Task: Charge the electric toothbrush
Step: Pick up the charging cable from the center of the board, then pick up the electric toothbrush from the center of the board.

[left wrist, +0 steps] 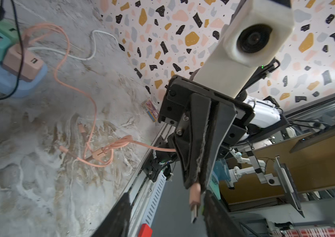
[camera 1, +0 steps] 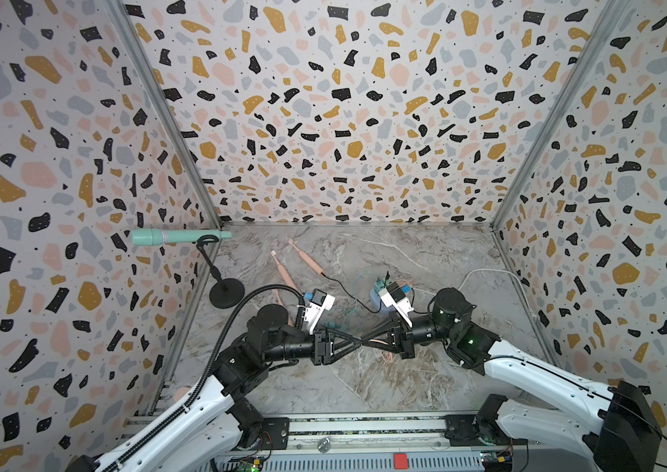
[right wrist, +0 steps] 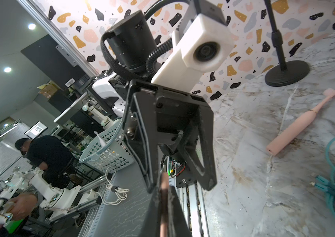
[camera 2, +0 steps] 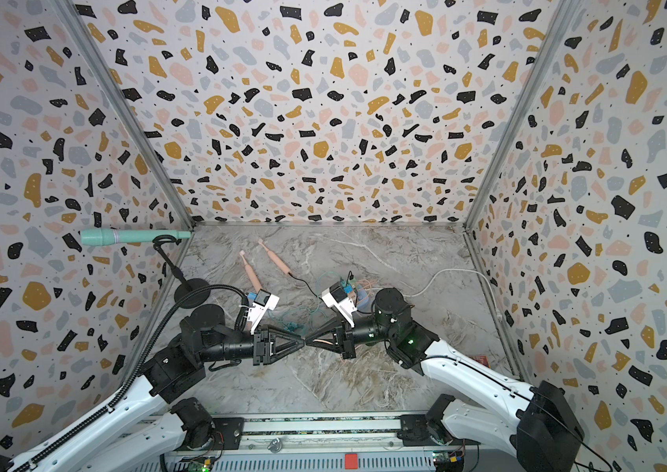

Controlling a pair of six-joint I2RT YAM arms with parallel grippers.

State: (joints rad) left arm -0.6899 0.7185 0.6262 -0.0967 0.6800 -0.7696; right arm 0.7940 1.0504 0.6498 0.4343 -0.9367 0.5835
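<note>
Electric toothbrush point(right wrist: 298, 123), the pink one with no lead in it: flat on the bench point(camera 1: 364, 388), farther back than both tools and to their left. My left wrist partly hides it in both top views.
Long axis: slanted, brush head toward the back wall, butt end with its socket toward the tools.
A second pink brush point(camera 1: 308, 256) just beside it carries a black lead.
Left arm is the nearer one.

Tools meet tip to tip at mid-bench.
Right tool point(left wrist: 195, 184): clenched on one of the small connectors point(left wrist: 193, 205) of the pink lead point(left wrist: 92, 115), metal end sticking out.
Left tool point(right wrist: 181, 184): released, jaws apart either side of that connector, gripping nothing.

Judgement: the lead's USB end is already plugged in at the blue power strip point(left wrist: 8, 84), on the right arm's side.
The lead's other two small connectors point(left wrist: 99, 152) lie loose on the bench, well apart from the brush. The held one must go to the butt socket.
</note>
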